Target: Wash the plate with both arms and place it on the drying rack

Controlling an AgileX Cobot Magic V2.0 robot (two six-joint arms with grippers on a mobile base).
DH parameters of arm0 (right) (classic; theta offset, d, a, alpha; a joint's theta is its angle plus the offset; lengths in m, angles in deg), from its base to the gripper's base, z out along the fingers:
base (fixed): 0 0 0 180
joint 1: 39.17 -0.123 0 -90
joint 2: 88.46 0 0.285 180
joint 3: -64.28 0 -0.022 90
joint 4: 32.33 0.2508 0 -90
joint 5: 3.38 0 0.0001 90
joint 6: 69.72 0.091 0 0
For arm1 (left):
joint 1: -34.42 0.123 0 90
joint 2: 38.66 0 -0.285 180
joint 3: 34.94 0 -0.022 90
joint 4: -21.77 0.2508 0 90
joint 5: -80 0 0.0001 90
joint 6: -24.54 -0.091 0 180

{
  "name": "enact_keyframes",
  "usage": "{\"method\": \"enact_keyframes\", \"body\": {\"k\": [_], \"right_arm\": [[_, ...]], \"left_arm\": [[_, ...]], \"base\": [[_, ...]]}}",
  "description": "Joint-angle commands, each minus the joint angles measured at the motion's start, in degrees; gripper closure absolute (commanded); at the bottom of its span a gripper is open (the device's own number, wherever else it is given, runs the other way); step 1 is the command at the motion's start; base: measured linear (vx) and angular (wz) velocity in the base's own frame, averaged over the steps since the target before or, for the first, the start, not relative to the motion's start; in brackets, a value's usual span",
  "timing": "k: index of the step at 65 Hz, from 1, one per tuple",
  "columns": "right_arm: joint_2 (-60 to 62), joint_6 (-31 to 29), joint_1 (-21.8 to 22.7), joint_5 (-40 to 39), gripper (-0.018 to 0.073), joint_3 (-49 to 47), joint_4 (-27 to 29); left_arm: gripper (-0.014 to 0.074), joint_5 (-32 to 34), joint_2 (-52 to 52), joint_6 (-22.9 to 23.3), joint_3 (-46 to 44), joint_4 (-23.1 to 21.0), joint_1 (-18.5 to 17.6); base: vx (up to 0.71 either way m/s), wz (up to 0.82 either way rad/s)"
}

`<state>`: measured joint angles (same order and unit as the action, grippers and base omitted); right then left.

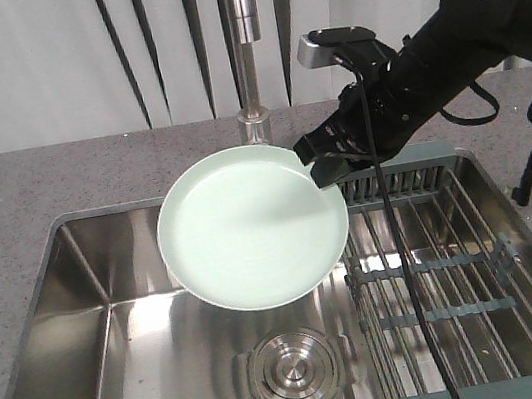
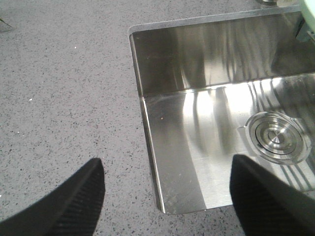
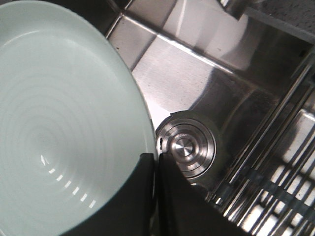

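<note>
Front view: the plate (image 1: 250, 227) is up in the air over the sink (image 1: 114, 325), tilted toward the camera, just in front of the faucet (image 1: 243, 41), with the right tool (image 1: 326, 165) clamped on its far right rim. No water visible from the faucet as far as I can tell. The drying rack (image 1: 438, 263) sits across the right side of the basin with nothing on it, so the racking part isn't done. Left wrist view: the left tool (image 2: 167, 196) has its jaws spread wide and holds nothing, hanging over the grey surface (image 2: 64, 88) at the sink's left corner, well apart from the plate (only a sliver of mint shows at the top right edge). Right wrist view: both fingers pinch the plate's rim, with the drain (image 3: 188, 147) below. My guess is we're at the wash step at best, the two-arm scrub and the rack placement are both left to do
</note>
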<state>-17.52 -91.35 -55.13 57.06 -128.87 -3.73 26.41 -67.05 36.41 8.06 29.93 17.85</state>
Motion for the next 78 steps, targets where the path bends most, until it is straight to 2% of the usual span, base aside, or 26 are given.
{"method": "enact_keyframes", "body": {"k": [1, 9, 21, 34, 47, 57, 78], "right_arm": [[1.6, 1.6, 1.5, -0.2, 0.0561, -4.1, -0.4], [1.7, 1.3, 4.7, 1.3, 0.0561, -4.2, 0.3], [3.0, 0.7, 6.6, 2.7, 0.0561, -3.1, -0.1], [9.0, -0.1, 9.4, 0.3, 0.0561, 4.9, 0.4], [14.1, -0.6, 9.3, -0.9, 0.0561, 11.6, 0.7], [17.1, -0.9, 6.7, -1.6, 0.0561, 15.8, 1.3], [17.5, 2.3, -2.9, -6.2, 0.0561, 16.8, 1.5]], "left_arm": [[0.0101, 3.8, -0.7, 0.6, -1.5, 0.4, -0.3], [0.0101, 3.8, -0.7, 0.6, -1.5, 0.4, -0.3], [0.0101, 3.8, -0.7, 0.6, -1.5, 0.4, -0.3], [0.0101, 3.8, -0.7, 0.6, -1.5, 0.4, -0.3], [0.0101, 3.8, -0.7, 0.6, -1.5, 0.4, -0.3], [0.0101, 3.8, -0.7, 0.6, -1.5, 0.4, -0.3], [0.0101, 3.8, -0.7, 0.6, -1.5, 0.4, -0.3]], "base": [[0.00, 0.00], [0.00, 0.00], [0.00, 0.00], [0.00, 0.00], [0.00, 0.00], [0.00, 0.00], [0.00, 0.00]]}}
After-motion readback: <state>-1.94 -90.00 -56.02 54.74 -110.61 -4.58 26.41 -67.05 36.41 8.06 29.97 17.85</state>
